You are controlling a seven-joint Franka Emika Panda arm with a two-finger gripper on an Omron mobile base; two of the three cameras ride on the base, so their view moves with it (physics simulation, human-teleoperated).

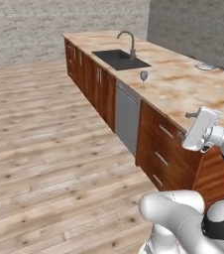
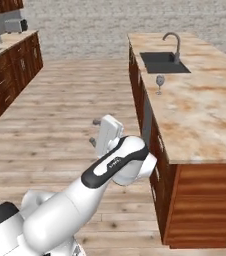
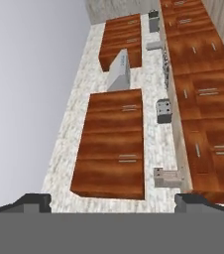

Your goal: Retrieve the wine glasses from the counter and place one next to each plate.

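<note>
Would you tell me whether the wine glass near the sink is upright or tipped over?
Upright: the wine glass stands on its foot on the counter, bowl uppermost.

2 base views behind arm, sharing counter (image 1: 183, 84), hand view facing distant cabinets (image 3: 116, 144)

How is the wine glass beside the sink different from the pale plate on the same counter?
The wine glass stands upright on a thin stem; the pale plate lies flat. The wine glass is near the front edge, the pale plate toward the far side. Both rest on the counter.
</note>
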